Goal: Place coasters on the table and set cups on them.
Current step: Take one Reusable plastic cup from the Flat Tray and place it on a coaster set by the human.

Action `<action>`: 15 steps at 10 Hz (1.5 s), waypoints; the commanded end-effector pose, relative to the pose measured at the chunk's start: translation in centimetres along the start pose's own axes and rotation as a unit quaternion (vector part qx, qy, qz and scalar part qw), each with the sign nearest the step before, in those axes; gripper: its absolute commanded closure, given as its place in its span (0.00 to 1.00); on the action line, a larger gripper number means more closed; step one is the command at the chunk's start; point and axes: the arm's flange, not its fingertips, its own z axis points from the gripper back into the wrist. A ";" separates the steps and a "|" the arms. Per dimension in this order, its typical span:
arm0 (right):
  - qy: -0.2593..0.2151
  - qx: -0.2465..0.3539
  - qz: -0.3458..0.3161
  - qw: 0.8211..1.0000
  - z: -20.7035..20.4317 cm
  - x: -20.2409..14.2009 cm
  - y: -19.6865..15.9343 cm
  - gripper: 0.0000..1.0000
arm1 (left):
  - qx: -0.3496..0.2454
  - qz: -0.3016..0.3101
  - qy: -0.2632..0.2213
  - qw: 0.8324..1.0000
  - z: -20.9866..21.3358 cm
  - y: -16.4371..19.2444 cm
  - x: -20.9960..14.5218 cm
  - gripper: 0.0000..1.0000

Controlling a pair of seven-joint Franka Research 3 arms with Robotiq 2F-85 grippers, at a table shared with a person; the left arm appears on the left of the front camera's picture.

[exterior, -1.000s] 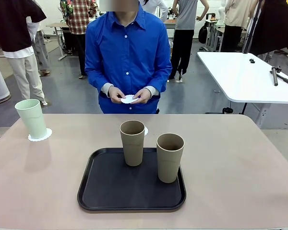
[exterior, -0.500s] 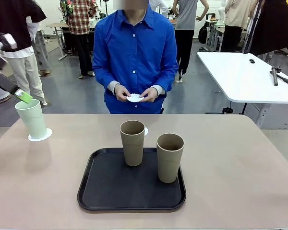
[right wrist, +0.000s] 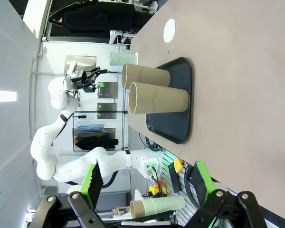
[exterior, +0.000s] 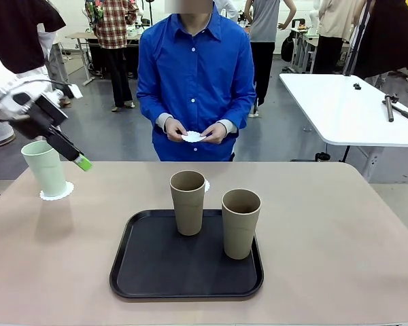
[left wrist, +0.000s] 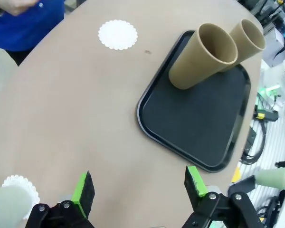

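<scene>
- My left gripper (left wrist: 138,190) is spread wide and empty. It hangs over the far-left part of the tabletop (exterior: 340,231), close by the mint cup (exterior: 44,166), which stands on its coaster (exterior: 56,192). A careless sideways swing here could clip that cup, tip it or drag it off the doily.
- My right gripper (right wrist: 147,184) is also wide and carries nothing.
- The left tan cup (exterior: 188,202) and the right tan cup (exterior: 240,222) stand upright and close together on the black tray (exterior: 143,275). With the jaws this wide, I judge that going around one could knock its neighbour.
- The tray has a raised rim, so a cup dragged rather than lifted could catch on it and topple.
- A bare coaster (left wrist: 118,34) lies on the tabletop just beyond the tray's far edge. In the front view the left tan cup partly hides it. It looks like thin paper and may slide or fold if a cup lands off-centre.
- The person (exterior: 194,75) at the far side holds a third coaster (exterior: 192,137) in both hands. If they reach in to lay it down, their hands could cross my path.
</scene>
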 end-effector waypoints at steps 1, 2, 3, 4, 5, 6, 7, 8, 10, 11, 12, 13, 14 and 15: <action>-0.003 0.007 0.004 1.000 0.0 -0.1 0.0 0.00 | 0.005 -0.016 0.037 0.999 -3.5 -0.6 0.0 0.00; -0.003 0.007 0.004 1.000 0.0 -0.1 0.0 0.00 | 0.002 -0.024 0.046 0.999 -5.2 -1.0 0.0 0.00; -0.003 0.007 0.004 1.000 0.0 -0.1 0.0 0.00 | 0.000 -0.030 0.049 0.998 -6.6 -1.4 0.0 0.00; -0.003 0.007 0.004 1.000 0.0 -0.1 0.0 0.00 | 0.000 -0.037 0.049 0.998 -7.3 -2.0 -0.1 0.00; -0.003 0.007 0.004 1.000 0.0 -0.1 0.0 0.00 | -0.002 -0.027 0.049 0.998 -7.0 -2.1 -0.4 0.00; -0.003 0.007 0.004 1.000 0.0 -0.1 0.0 0.00 | -0.013 -0.025 0.046 0.999 -7.2 -1.7 0.0 0.00; -0.003 0.007 0.004 1.000 0.0 -0.1 0.0 0.00 | -0.013 -0.025 0.046 0.999 -7.2 -1.7 0.0 0.00; -0.003 0.007 0.004 1.000 0.0 -0.1 0.0 0.00 | -0.013 -0.025 0.046 0.999 -7.2 -1.7 0.0 0.00; -0.003 0.007 0.004 1.000 0.0 -0.1 0.0 0.00 | -0.013 -0.025 0.046 0.999 -7.2 -1.7 0.0 0.00; -0.003 0.007 0.004 1.000 0.0 -0.1 0.0 0.00 | -0.013 -0.025 0.046 0.999 -7.2 -1.7 0.0 0.00; -0.003 0.007 0.004 1.000 0.0 -0.1 0.0 0.00 | -0.013 -0.025 0.046 0.999 -7.2 -1.7 0.0 0.00; -0.003 0.007 0.004 1.000 0.0 -0.1 0.0 0.00 | -0.013 -0.025 0.047 0.998 -7.5 -1.7 -0.1 0.00; -0.003 0.007 0.004 1.000 0.0 -0.1 0.0 0.00 | -0.096 -0.086 -0.010 0.992 -7.0 -1.3 -0.7 0.00; -0.003 0.007 0.004 1.000 0.0 -0.1 0.0 0.00 | -0.137 -0.134 -0.078 0.978 -7.2 -1.2 -1.1 0.00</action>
